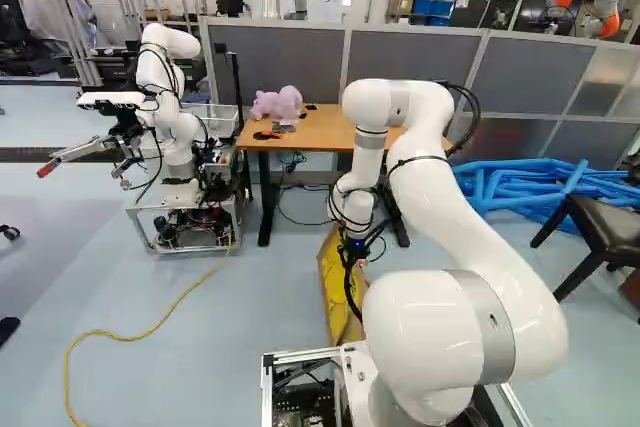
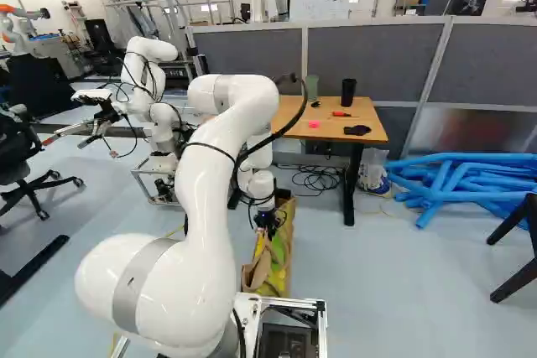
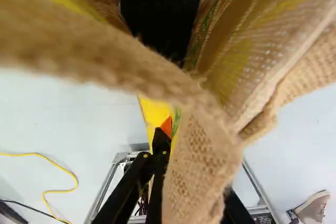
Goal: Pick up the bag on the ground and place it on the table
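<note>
Pincer (image 2: 267, 225) at the bag's (image 2: 283, 251) edge, floor (image 2: 403, 291) either side.

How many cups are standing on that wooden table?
2: a black cup and a greyish-green one, both toward the back of the table. In the right base view, the green one is closer to the arm, which may hide others.
</note>
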Robot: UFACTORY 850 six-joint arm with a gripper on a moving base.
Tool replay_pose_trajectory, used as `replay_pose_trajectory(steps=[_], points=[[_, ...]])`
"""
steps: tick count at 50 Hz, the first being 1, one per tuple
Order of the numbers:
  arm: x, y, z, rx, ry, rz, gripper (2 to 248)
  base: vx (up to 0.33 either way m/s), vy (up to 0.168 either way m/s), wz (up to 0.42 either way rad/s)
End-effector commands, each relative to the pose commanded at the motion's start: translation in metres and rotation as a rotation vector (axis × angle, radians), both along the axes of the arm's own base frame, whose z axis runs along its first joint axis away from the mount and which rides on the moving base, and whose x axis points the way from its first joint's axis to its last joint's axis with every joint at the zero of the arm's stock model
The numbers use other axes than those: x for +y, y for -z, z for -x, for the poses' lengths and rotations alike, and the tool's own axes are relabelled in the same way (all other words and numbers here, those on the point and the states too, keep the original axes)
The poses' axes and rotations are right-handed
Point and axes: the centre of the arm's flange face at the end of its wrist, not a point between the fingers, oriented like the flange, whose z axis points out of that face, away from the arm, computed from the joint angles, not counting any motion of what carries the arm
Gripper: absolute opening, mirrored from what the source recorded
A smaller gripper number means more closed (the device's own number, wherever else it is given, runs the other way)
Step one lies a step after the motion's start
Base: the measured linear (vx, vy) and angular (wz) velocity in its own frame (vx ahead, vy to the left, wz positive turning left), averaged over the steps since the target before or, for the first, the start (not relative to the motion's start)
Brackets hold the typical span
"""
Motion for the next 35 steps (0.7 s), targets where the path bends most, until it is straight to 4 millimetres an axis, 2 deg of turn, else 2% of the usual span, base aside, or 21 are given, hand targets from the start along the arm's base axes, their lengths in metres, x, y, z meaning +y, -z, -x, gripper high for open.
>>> replay_pose_trajectory(steps=[35], points=[[0.001,-0.053,0.008,-0.037,0.000,0.004,21,0.000,0.000,0.000]])
